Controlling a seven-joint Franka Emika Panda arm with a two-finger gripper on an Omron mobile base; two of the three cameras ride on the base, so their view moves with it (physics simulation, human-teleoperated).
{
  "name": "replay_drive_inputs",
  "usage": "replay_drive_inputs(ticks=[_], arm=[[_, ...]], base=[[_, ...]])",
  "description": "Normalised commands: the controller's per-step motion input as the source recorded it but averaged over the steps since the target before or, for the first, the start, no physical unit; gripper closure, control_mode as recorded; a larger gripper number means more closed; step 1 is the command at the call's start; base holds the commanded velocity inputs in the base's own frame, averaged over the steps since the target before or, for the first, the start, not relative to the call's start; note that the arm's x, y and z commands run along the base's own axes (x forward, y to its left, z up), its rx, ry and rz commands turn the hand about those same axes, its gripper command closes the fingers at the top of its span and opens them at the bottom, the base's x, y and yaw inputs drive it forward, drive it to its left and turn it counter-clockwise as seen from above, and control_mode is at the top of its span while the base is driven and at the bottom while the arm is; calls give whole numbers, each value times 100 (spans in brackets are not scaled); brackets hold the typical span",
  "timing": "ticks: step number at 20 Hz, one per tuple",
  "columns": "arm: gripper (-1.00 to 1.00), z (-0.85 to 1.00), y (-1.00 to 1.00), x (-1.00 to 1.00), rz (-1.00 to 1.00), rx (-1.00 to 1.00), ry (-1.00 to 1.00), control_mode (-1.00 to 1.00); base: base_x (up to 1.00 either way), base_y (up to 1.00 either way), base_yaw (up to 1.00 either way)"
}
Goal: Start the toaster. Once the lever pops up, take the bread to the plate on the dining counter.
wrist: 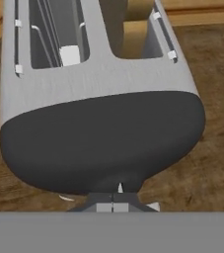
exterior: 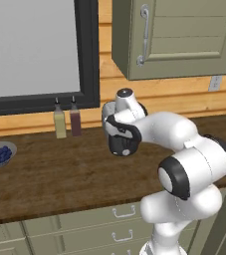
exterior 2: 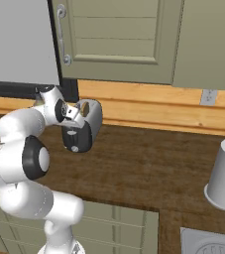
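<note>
Closed fingertips of the gripper (wrist: 114,196) are held against the near black end panel of the toaster (wrist: 98,94), nothing being gripped, which is judged to place the task at its first step: the lever is being pressed or about to be, and carrying the bread (wrist: 134,37) to the plate remains to be done. The toaster is seen as a rounded brushed-silver body with two top slots, standing on the dark wood counter (exterior: 59,169) near the wall, the pale tan bread seated in its right slot.
</note>
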Motion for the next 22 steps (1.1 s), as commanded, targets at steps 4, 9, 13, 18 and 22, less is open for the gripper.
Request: replay_drive_inputs(ticks=[4, 9, 13, 18, 22], arm=[[100, -9, 0, -22, 0, 0, 0, -100], [100, -7, 0, -22, 0, 0, 0, -100], [100, 0, 0, 26, 0, 0, 0, -100], [100, 0, 0, 19, 0, 0, 0, -100], [100, 0, 0, 1, 0, 0, 0, -100]], base=[[0, 0, 0], [0, 0, 0], [0, 0, 0], [0, 0, 0], [0, 0, 0]])
